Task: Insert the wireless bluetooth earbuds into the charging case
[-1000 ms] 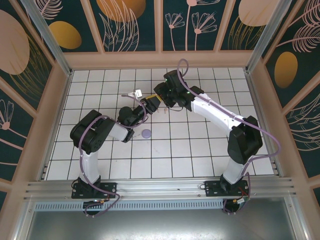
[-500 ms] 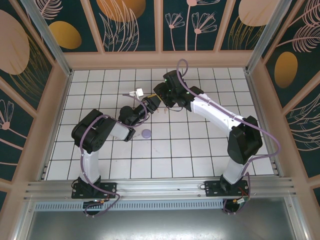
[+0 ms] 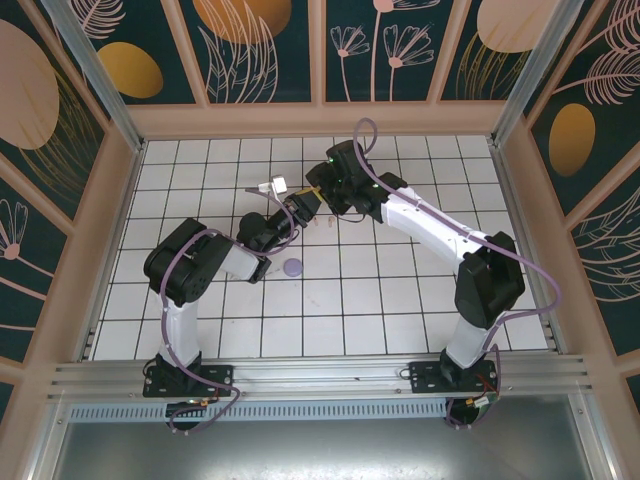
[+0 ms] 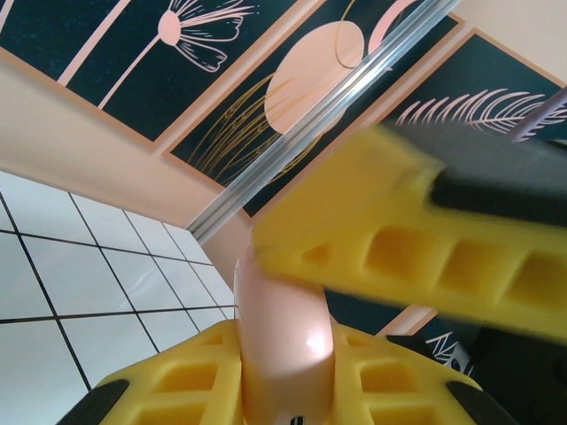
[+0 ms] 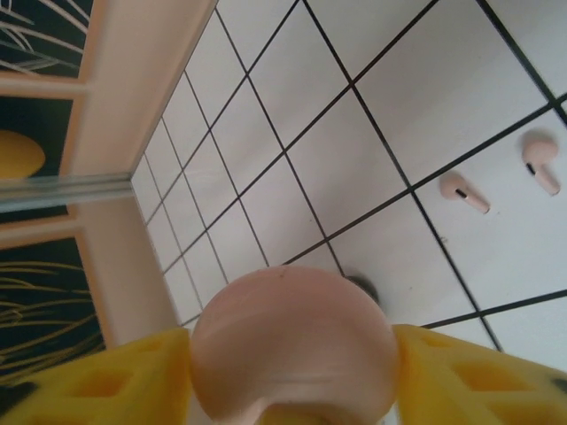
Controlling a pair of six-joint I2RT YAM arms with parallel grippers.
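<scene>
White tiles with dark grout cover the table (image 3: pixel 400 300), boxed in by teal wall panels (image 3: pixel 265 50) painted with pale flowers and orange discs. Both arms reach in and meet just behind the table's middle, and that's where the action is!

Left gripper (image 4: pixel 283 394) has the pink case (image 5: pixel 292 345). The round case sits edge-on between its yellow fingers (image 4: pixel 177 390), pinched on its flat faces, with no gap showing on either side.

Right gripper (image 5: pixel 292 390) is on the very same case from the other direction. Its yellow fingers (image 5: pixel 93 385) stand wide, one at each side of the rounded rim, and in its own wrist view they sit right up against it. Whether they bite or merely bracket the case, I cannot tell. In the left wrist view one of those fingers, blurred, crosses above the case. The case itself is up off the tiles, between the two claws.

Now the earbuds: two pink earbuds (image 5: pixel 465 192) lie on the white tiles below the grippers, stems showing, near each other but not touching, and clear of both claws.

Toward the near edge from the meeting point, a lilac case (image 3: pixel 292 267) lies flat on the tiles, just beside the left forearm. Toward the far edge, left of the grippers, sits a small white box (image 3: pixel 273 185), mounted on the left arm's wrist.
</scene>
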